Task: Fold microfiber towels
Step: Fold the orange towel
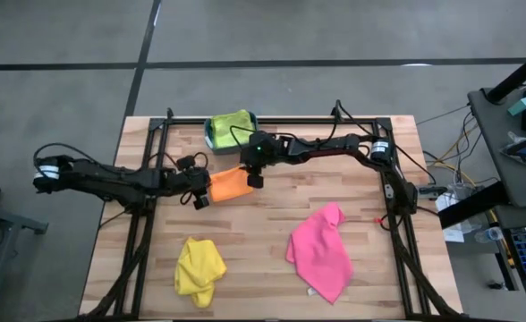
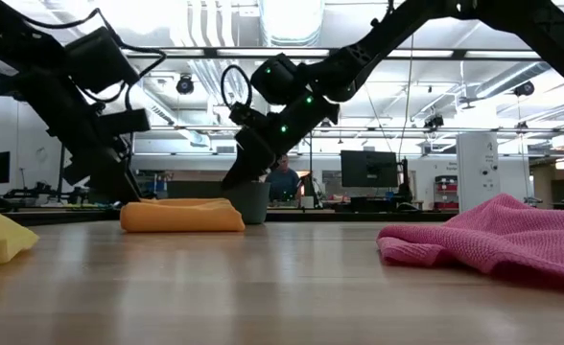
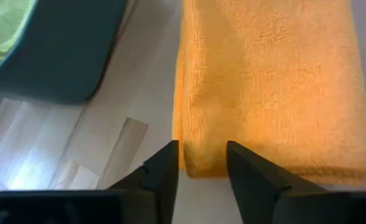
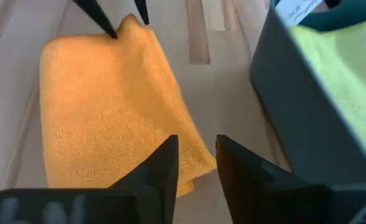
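The orange towel [image 1: 229, 183] lies folded into a small thick rectangle on the table, just in front of the teal bin [image 1: 211, 136]. My left gripper [image 1: 200, 197] is at the towel's far left corner. My right gripper [image 1: 255, 176] is at its right end. Each has its fingers close together at a corner. The lime green towel [image 1: 232, 123] lies in the bin. The yellow towel [image 1: 199, 266] and the pink towel [image 1: 321, 250] lie crumpled near the front edge. The pale mint green towel is not in view. My left gripper is closing on the folded orange towel's corner [image 3: 201, 163] between its two fingers, slanting down from the table's left. The corner stands up in a small peak between the fingertips [image 4: 131, 23]; the rest of the towel lies flat on the table. My right gripper is above the towel's far right corner [image 4: 195, 167], slanting down from the table's right and far side. Its gap is empty. The towel lies on the table [image 2: 181, 216].
The teal bin stands at the far edge, close behind the orange towel and beside my right gripper [image 4: 307, 93]. Black frame rails [image 1: 147, 179] run along the table's left, right and far sides. Bare wood lies between the orange towel and the yellow and pink towels.
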`<state>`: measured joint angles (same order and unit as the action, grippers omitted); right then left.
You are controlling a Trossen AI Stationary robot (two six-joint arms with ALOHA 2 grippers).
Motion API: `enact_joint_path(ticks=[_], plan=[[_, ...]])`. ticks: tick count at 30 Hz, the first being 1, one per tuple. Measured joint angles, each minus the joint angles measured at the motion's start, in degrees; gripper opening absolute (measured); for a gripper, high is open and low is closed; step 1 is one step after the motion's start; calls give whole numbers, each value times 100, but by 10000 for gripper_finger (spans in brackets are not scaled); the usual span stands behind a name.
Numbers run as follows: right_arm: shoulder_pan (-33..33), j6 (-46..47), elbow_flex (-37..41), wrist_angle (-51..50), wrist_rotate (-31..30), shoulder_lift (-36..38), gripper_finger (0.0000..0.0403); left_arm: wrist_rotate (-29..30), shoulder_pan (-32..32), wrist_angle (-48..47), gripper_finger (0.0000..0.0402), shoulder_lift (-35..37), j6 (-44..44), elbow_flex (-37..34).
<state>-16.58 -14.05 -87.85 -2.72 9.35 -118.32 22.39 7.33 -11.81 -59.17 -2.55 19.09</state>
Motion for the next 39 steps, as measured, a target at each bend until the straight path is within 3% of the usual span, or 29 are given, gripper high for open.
enact_joint_path(ticks=[6, 10, 18, 28, 39], plan=[[2, 2, 2, -15, 11, -40, 108, 72, 16, 224, 41, -235, 243, 5], [2, -4, 4, -28, 9, -40, 104, 423, 18, 294, 5, -157, 338, 62], [4, -157, 7, -129, 9, -40, 82, 629, 74, 688, 10, -83, 653, 42], [4, -160, 11, -436, -50, 180, 19, 1108, 167, 898, 10, -330, 654, 24], [20, -92, 66, -623, -50, 172, 9, 1115, 245, 1901, 10, -1261, 901, 2]])
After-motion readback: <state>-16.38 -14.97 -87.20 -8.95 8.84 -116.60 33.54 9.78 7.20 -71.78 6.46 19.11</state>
